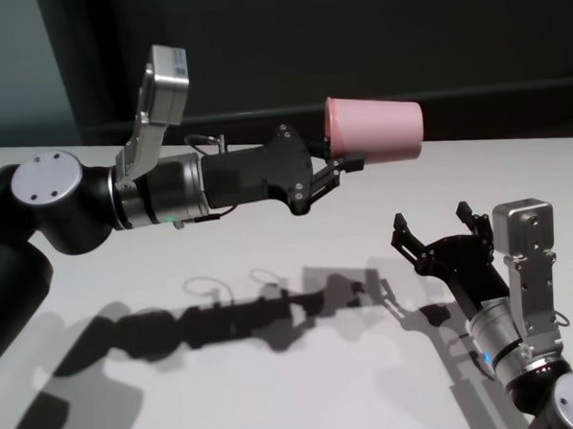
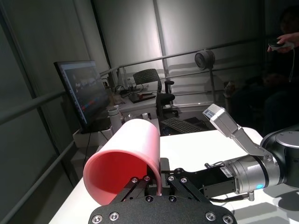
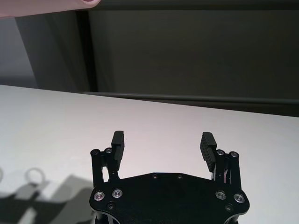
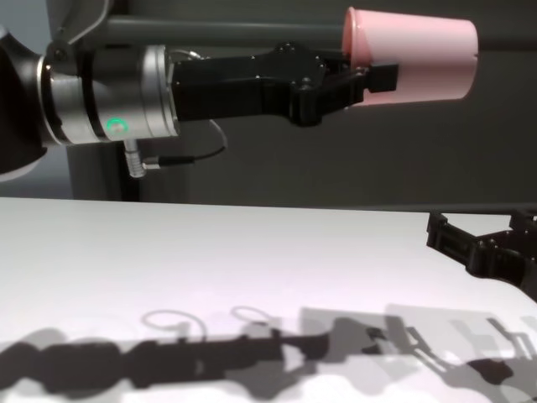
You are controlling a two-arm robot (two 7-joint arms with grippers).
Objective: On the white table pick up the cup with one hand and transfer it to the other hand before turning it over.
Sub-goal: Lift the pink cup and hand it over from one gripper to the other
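Gripping small tapered pink plastic cup (image 1: 378, 129) at rim, black left gripper (image 1: 344, 165) holds it sideways high over matte white table (image 1: 275, 369); black right gripper (image 1: 441, 230) at 5 o'clock, jaws wide, empty.

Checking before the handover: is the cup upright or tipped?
Tipped: the cup lies sideways in the left gripper, clamped by the rim, above the white table.

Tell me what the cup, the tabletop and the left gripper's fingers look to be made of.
The cup: likely plastic; smooth, uniform pink with a soft sheen and thin rim.
The white table: material unclear, matte white finish; it takes crisp shadows with no glare.
The left gripper, shut on the cup's rim: fingers look like black-finished metal or hard plastic, angular, with visible bolts.
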